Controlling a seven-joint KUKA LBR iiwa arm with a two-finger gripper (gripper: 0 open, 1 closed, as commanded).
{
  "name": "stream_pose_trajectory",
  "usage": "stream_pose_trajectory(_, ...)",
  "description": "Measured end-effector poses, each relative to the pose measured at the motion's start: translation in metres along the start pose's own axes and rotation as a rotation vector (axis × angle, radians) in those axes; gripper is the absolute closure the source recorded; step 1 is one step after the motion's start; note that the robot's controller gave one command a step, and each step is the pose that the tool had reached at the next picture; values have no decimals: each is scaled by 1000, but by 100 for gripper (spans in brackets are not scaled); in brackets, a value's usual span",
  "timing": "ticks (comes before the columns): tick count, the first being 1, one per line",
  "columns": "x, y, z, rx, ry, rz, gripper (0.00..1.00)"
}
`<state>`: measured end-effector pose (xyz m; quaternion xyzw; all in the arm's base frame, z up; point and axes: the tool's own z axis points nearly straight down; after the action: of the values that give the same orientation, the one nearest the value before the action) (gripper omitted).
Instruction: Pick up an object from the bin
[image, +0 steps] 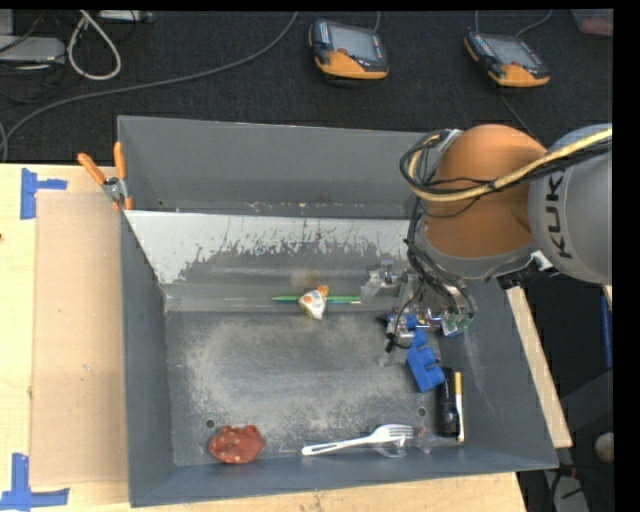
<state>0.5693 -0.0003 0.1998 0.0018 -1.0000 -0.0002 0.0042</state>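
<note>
Jaws low by the right wall of the bin (250, 180), nothing lifted yet.
They hang close over the far end of a blue plastic piece (424, 367), with a black-and-yellow marker (450, 403) beside it. I cannot tell whether they are open or closed. Nothing shows between them, so the grasp and lift look undone.

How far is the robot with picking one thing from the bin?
Done: nothing looks lifted; red lump, white fork and blue piece lie on the bin floor. In hand: the gripper hangs low by the blue piece, at the right. Left: grasping and lifting one thing out.
</note>
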Motion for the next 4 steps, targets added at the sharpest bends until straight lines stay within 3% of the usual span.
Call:
stream_pose_trajectory(1,-1,0,-5,0,-7,0,0)
stream_pose_trajectory(2,48,10,69,0,-7,-117,0)
stream_pose_trajectory(3,-3,-78,66,1,-16,-207,0)
stream_pose_trajectory(4,83,-7,86,-6,5,-391,0)
